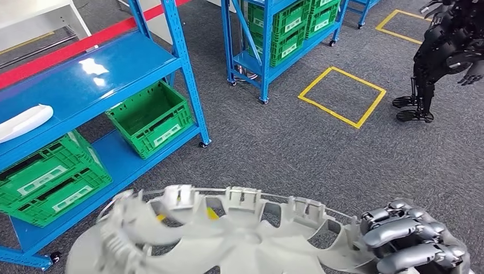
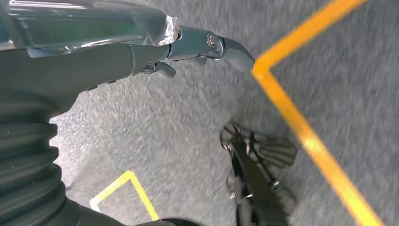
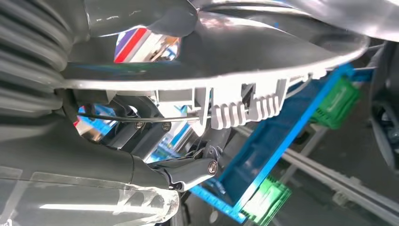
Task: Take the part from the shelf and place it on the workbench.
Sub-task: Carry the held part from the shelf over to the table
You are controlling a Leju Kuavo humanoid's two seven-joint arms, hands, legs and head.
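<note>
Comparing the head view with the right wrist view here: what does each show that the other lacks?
Head view alone: yellow floor squares, another dark robot, a white part on the blue shelf.

Right wrist view alone: the part's underside clips and wire ring close up.

Both: the grey wheel-cover part, right hand gripping its rim, blue shelving, green crates.

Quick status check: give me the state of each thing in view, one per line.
Grey wheel-cover part: off the shelf, carried low in front of the robot, ribbed inner side up.
Right robot hand: grips the part's rim.
Left robot hand: fingers slightly bent, holds nothing, over the carpet.
Green crate: open, empty, on the lower shelf.
White part: lying on the blue shelf top.
</note>
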